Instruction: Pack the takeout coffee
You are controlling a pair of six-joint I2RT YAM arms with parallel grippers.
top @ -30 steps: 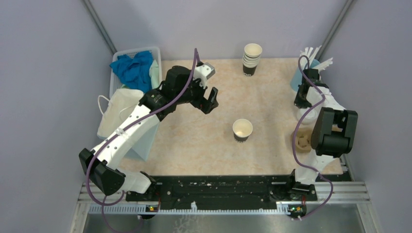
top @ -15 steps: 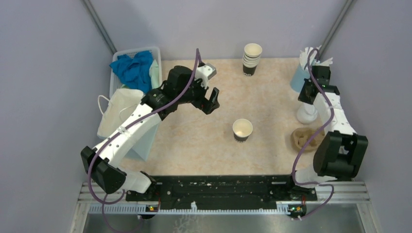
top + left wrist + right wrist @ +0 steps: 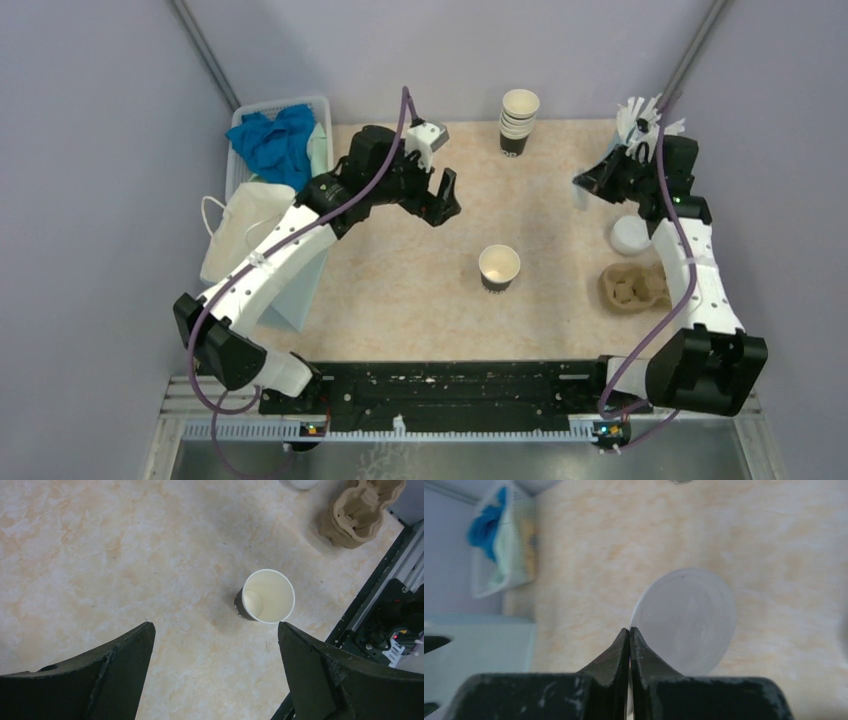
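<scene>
Right wrist view, right claw [image 3: 629, 630] pinched on white lid [image 3: 689, 620], left claw [image 3: 215, 626] wide apart, empty, above lidless cup [image 3: 267, 596]

The white lid [image 3: 689, 620] in my right gripper [image 3: 629, 630] is blurred, its near rim hidden behind my fingertips [image 3: 616, 652]; the left wrist view's top edge cuts the cardboard carrier [image 3: 360, 510].

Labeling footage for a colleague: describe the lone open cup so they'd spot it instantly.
On the beige table, look near the middle, well in front of the cup stack at the far edge. The cup stands alone, dark-sided, cream inside, lidless.
</scene>
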